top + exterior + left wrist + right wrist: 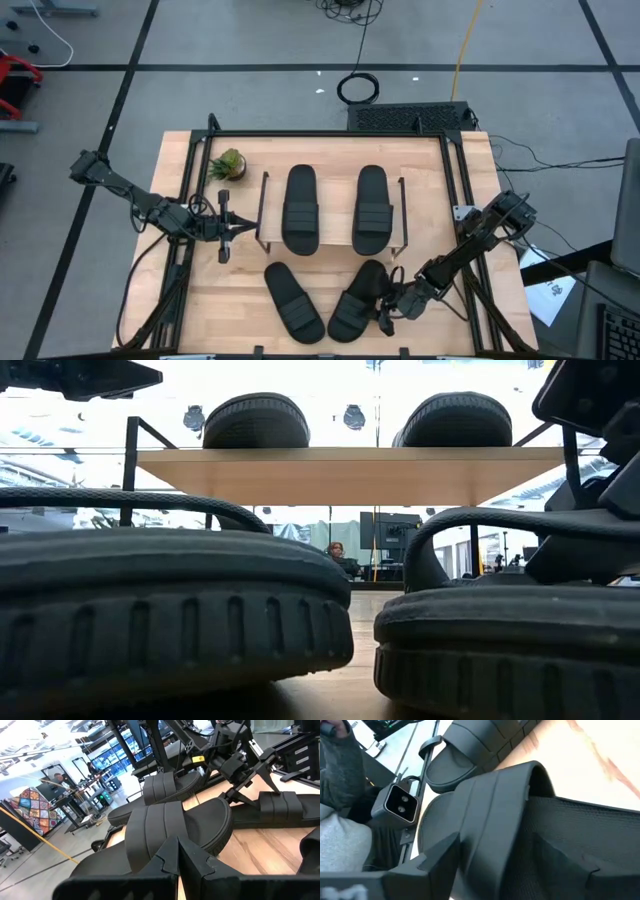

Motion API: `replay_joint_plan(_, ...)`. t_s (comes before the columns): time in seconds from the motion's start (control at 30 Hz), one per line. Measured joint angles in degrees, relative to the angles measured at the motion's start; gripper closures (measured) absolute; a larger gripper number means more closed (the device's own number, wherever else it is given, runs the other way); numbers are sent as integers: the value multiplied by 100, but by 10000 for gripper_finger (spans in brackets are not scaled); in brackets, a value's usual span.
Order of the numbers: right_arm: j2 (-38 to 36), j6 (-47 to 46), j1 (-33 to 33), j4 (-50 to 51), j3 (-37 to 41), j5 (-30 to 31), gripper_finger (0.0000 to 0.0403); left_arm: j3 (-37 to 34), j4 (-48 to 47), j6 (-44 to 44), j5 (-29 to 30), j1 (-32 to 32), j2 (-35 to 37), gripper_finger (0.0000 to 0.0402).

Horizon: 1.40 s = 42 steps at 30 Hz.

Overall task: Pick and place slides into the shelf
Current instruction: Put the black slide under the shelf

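Two black slides lie on the shelf's (333, 246) top board, one on the left (300, 208) and one on the right (370, 208). Two more rest sole-down on the table in front of it, the left one (293, 300) and the right one (358, 300). My right gripper (386, 312) is open at the right table slide's outer side. Its fingers stand either side of the ribbed strap (505, 805), one (440, 852) past the strap's edge and one (592, 870) over the footbed. My left gripper (223, 250) is shut and hovers left of the shelf's wire frame. My right gripper comes at the right table slide from the table's right, slanting down, with the strap (485, 835) between its open fingers. Footbed still shows between the strap and one finger. I cannot tell whether either finger touches. The slide rests on the table (500, 660).
A small potted plant (228, 165) stands near the table's far left corner. Black frame rails (455, 180) run along the table's sides. A small camera block (400, 802) sits at the near edge, and a person's grey sleeve (342, 795) shows beyond it.
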<state>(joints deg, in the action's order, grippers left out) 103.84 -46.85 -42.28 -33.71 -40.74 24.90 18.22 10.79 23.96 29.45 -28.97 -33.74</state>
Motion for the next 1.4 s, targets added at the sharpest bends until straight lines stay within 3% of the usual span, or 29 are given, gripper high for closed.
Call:
replay_joint_plan(0.13, 27, 152, 15, 15, -71, -89, 246, 0, 0, -20, 0, 0, 1, 394)
replay_joint_plan(0.27, -83, 630, 30, 58, -111, -216, 364, 0, 0, -31, 0, 0, 0, 394)
replay_joint_plan(0.33, -179, 845, 84, 75, -111, -394, 387, 0, 2, -48, 0, 0, 0, 394)
replay_joint_plan(0.53, -637, 1002, 312, 924, -109, -618, 397, 0, 21, -54, -102, 1, 0, 394)
replay_joint_plan(1.03, -1132, 1890, 1024, 1697, -104, -3013, 394, 0, 22, -54, -105, 0, 0, 394)
replay_joint_plan(1.23, -1123, 1777, 1097, 1533, -98, -3122, 383, 0, 20, -48, -105, 0, 0, 394)
replay_joint_plan(1.4, -1132, 1778, 978, 1382, -90, -3041, 321, 0, -8, -46, -105, 0, 0, 394)
